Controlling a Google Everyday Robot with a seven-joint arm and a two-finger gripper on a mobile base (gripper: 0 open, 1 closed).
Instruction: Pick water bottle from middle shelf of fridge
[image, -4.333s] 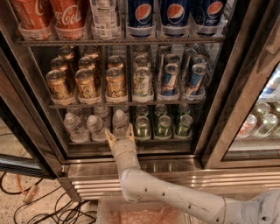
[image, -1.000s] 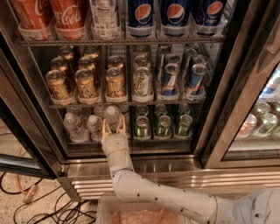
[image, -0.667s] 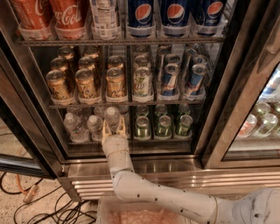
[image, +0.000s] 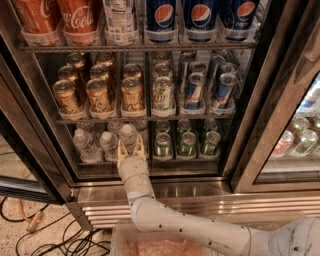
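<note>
The fridge (image: 252, 120) stands open in front of me. Its middle shelf (image: 170, 161) holds clear water bottles on the left and green cans (image: 186, 144) on the right. My gripper (image: 131, 146) reaches up from below to the front of this shelf. Its two yellowish fingers (image: 121, 149) stand on either side of the lower body of one water bottle (image: 128, 134), the rightmost of the bottles, and close against it. The bottle stands upright on the shelf. Two more bottles (image: 95, 143) stand to its left.
The rack above holds gold cans (image: 98, 95) and blue cans (image: 222, 90). The top rack holds Coca-Cola and Pepsi cans (image: 161, 17). A neighbouring cooler (image: 300, 135) is at the right. The steel base (image: 165, 197) lies under my arm. Cables (image: 35, 235) lie on the floor at the left.
Since 4.3 s ago the gripper has moved a little left, onto the rightmost water bottle. Over the last second nothing has visibly moved.
</note>
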